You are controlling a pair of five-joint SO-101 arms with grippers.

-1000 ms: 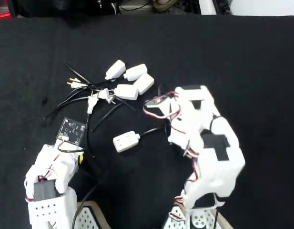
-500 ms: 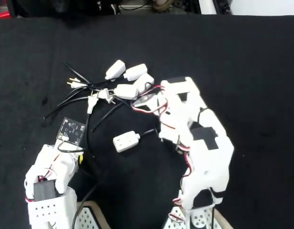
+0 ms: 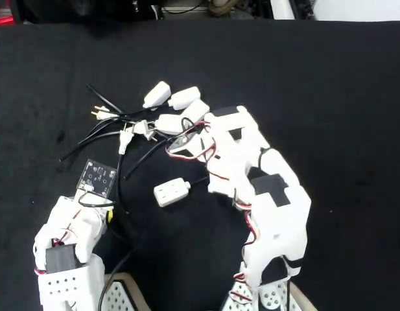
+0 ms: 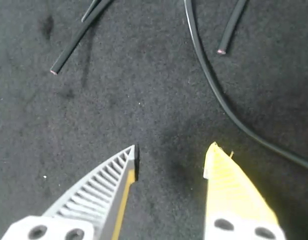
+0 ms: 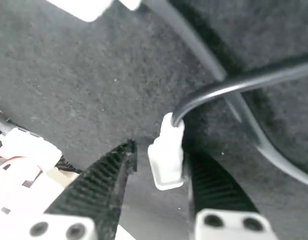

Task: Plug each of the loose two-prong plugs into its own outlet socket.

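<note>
Seemingly no plugs seated yet. Right pincer [image 5: 159, 152] is straddling a white plug [image 5: 166, 162], parted, not gripping. Left pincer [image 4: 173, 148] is gaping empty.

A black cloth [image 3: 336, 91] covers the table; a red object [image 3: 0, 20] lies beyond it.

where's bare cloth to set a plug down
Bare: the black cloth right of the right arm, and the far strip behind the outlet sockets. Crowded: the cable tangle from those sockets down to the left arm.
</note>
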